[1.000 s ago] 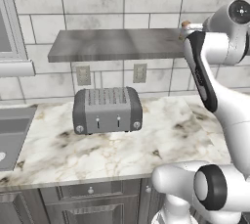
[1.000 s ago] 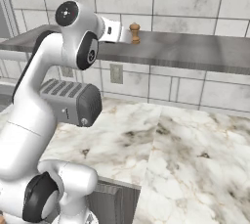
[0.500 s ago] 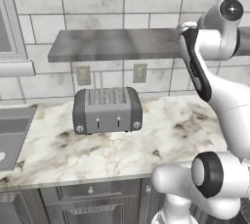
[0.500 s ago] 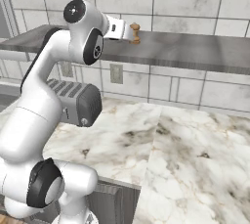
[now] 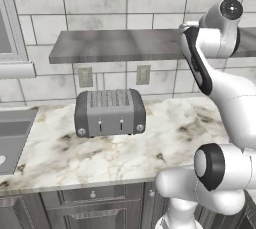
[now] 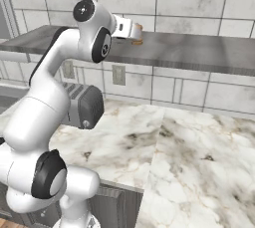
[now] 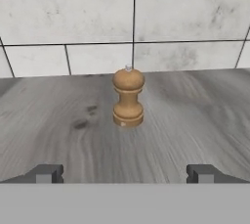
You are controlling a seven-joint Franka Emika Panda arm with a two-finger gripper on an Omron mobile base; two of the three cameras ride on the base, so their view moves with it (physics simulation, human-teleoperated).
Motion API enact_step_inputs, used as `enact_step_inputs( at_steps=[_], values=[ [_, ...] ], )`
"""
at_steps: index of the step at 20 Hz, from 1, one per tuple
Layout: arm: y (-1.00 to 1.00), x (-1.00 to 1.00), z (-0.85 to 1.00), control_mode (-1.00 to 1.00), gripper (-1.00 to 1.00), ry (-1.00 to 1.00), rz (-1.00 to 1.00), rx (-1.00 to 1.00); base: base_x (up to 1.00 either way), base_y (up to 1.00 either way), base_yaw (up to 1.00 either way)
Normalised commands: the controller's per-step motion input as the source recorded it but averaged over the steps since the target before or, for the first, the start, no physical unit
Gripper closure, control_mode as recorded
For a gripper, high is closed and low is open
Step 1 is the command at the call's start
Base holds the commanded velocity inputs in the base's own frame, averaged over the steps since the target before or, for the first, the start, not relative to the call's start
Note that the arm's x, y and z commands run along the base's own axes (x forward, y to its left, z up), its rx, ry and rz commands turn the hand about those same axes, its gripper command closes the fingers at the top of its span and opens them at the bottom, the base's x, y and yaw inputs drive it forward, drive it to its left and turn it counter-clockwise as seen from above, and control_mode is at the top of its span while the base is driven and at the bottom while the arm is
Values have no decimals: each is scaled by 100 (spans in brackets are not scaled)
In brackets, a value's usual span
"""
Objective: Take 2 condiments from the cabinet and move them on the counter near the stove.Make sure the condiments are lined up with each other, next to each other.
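Observation:
A brown wooden knob-topped shaker [image 7: 128, 99], one of the condiments, stands upright on the grey slab shelf that is the cabinet [image 7: 58, 135], close to the tiled wall. My gripper [image 7: 125, 174] is level with the shelf and points straight at the shaker, a short way in front of it. The fingertips [image 7: 46, 173] stand wide apart, open, with nothing between them. From the right base view the hand [image 6: 127, 28] hangs over the shelf [image 6: 199, 53] and covers most of the shaker [image 6: 135, 42]. The marble counter [image 6: 189, 142] lies below. The stove is out of view.
A grey toaster [image 5: 110, 113] stands on the counter [image 5: 170, 143] under the shelf [image 5: 115, 43], against the tiled wall with two outlets. A sink [image 5: 10, 138] is set in at the far left. Grey drawers run below the counter.
The arm has swung the hand along the shelf towards the shaker, which now sits mostly behind the hand in the right base view. The jaws have stayed open.

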Motion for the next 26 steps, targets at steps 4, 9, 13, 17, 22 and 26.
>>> enact_step_inputs(
  at_steps=[4,9,13,17,22,26],
  values=[
    [-15,21,-9,-100,-100,3,0,0,0,0,0],
    [-2,22,-8,-100,-100,2,0,0,0,0,0],
    [-1,21,-3,-100,-100,1,0,0,0,0,0],
    [-5,20,0,-100,-100,0,0,0,0,0,0],
    [-5,22,-3,-100,-100,0,0,0,0,0,0],
    [-1,26,-10,-100,-100,0,0,0,0,0,0]
  ],
)
